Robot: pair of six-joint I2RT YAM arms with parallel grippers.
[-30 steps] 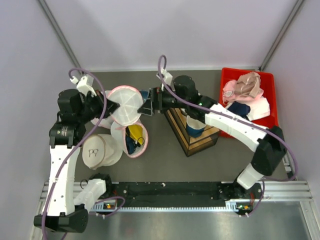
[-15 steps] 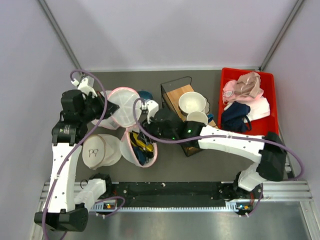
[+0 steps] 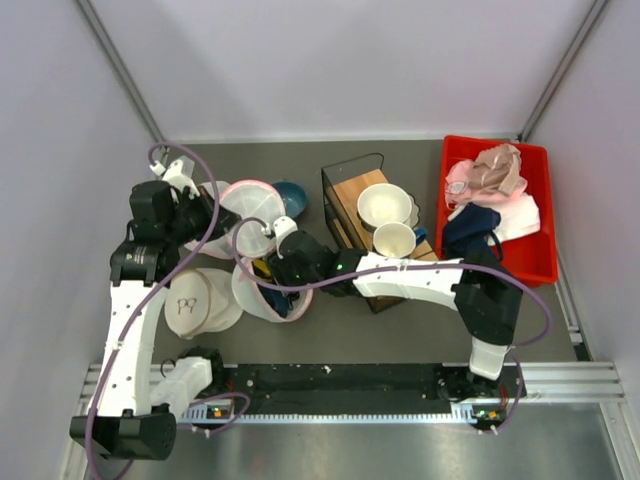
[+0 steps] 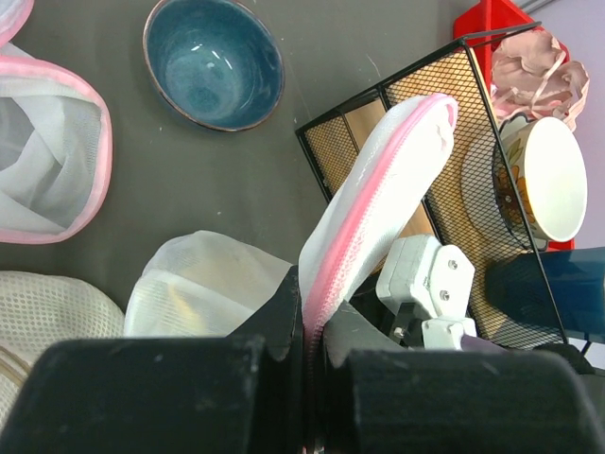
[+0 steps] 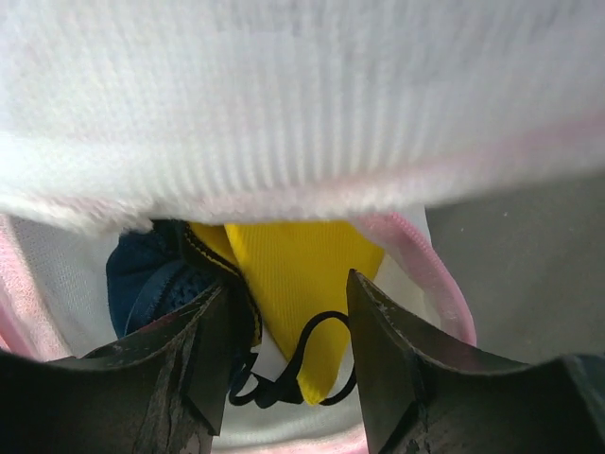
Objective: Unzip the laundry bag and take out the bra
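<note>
My left gripper (image 4: 307,317) is pressed together on the pink zipper trim of the laundry bag (image 4: 378,180), pinching its flap upright. My right gripper (image 5: 288,288) is spread inside the bag's open mouth, with the yellow bra (image 5: 284,251) lying between my fingers (image 5: 189,369). A black strap loops under the cup, and dark blue fabric (image 5: 151,274) sits at its 9 o'clock. From above, the bag lies at 9 o'clock of the wire rack (image 3: 348,196), with a blue bowl (image 3: 292,196) at the bag's 12. At its 9 o'clock is a flat white bag (image 3: 205,285) bearing a dark handwritten mark I cannot read for certain.
</note>
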